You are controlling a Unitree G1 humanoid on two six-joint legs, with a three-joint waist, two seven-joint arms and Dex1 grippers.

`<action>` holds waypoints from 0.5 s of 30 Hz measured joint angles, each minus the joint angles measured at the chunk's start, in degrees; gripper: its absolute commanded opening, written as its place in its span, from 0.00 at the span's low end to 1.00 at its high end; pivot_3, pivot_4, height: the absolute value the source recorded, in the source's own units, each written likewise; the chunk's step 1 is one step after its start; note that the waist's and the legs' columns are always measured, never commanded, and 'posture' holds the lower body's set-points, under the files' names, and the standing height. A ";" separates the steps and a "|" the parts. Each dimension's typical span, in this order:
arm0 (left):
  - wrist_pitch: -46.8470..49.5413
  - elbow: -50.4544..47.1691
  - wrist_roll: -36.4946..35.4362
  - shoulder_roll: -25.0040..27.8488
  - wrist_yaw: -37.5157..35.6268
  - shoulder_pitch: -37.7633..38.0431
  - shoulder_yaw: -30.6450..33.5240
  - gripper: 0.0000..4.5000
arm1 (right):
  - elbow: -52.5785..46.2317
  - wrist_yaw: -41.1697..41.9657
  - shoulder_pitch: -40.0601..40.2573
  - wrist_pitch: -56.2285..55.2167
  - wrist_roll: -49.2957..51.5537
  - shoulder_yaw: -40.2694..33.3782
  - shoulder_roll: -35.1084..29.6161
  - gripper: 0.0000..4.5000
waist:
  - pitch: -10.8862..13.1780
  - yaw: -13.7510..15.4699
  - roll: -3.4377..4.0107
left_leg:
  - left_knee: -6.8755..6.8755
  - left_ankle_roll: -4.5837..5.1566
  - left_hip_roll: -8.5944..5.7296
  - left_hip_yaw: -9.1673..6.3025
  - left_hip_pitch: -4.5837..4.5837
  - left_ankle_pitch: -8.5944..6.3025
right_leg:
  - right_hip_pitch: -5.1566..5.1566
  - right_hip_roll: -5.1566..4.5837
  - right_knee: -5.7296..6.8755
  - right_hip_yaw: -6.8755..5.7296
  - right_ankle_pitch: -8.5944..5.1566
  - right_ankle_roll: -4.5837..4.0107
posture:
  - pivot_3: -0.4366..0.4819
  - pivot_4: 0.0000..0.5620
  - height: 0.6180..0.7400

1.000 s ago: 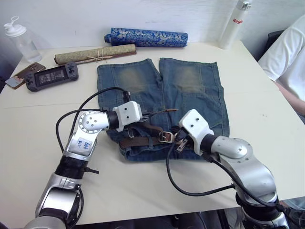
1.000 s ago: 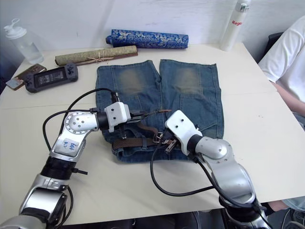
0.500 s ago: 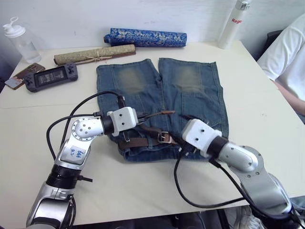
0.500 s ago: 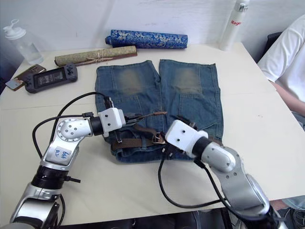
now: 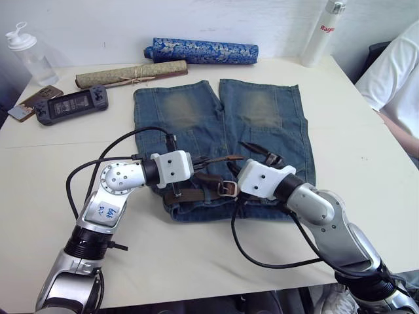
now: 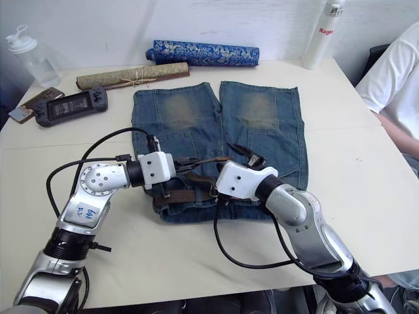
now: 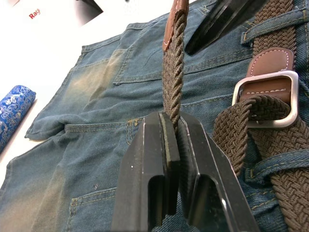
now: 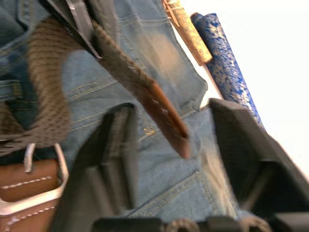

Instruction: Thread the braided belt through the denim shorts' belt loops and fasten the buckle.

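Left gripper (image 7: 171,145): fingers closed on the belt (image 7: 172,82) near its tan tip.
Right gripper (image 5: 257,154): fingers wide apart, holding nothing, around the tip.
Shorts (image 5: 262,111): flat on table (image 5: 366,150).
Buckle (image 5: 227,188): at waistband, belt passing through it.

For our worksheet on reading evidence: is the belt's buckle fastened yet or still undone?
Undone. The left gripper holds the braided belt up by its free end, its tan tip clear of the buckle.

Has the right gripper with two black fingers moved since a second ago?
Yes. The right gripper has swung away from the silvery metal buckle toward the legs of the faded blue denim shorts, fingers open around the belt's tan tip.
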 measured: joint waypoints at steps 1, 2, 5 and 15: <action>0.00 0.00 0.08 0.01 0.14 0.00 0.03 0.00 | 0.16 0.21 0.01 0.02 -0.03 0.00 0.26 0.17 | 0.00 0.01 0.00 | 0.00 0.00 0.00 0.00 0.00 0.00 | 0.00 0.00 0.01 0.00 0.00 0.00 | 0.48 0.27 0.22; 0.00 0.00 0.24 0.05 0.68 -0.05 0.24 0.00 | 0.51 0.80 0.05 0.04 -0.06 0.00 0.28 0.06 | 0.00 0.00 0.00 | 0.01 0.00 0.00 0.00 0.00 0.00 | 0.00 0.00 0.02 0.00 0.00 0.00 | 0.48 0.27 0.22; -0.07 0.00 0.33 0.16 1.13 -0.14 0.30 0.25 | 0.53 1.19 0.08 0.03 -0.12 0.00 0.44 0.00 | 0.00 0.00 0.00 | 0.01 0.00 0.00 0.00 0.00 0.00 | -0.01 0.00 0.03 0.00 0.00 -0.01 | 0.48 0.27 0.22; 2.76 -2.65 -3.84 -1.89 1.89 -0.20 1.25 0.65 | 1.06 2.23 0.07 -1.16 -1.16 0.45 0.91 0.00 | 0.00 -0.01 0.00 | 0.04 0.00 0.00 -0.01 -0.01 0.00 | -0.02 0.00 0.08 0.00 -0.01 -0.01 | 0.48 0.27 0.22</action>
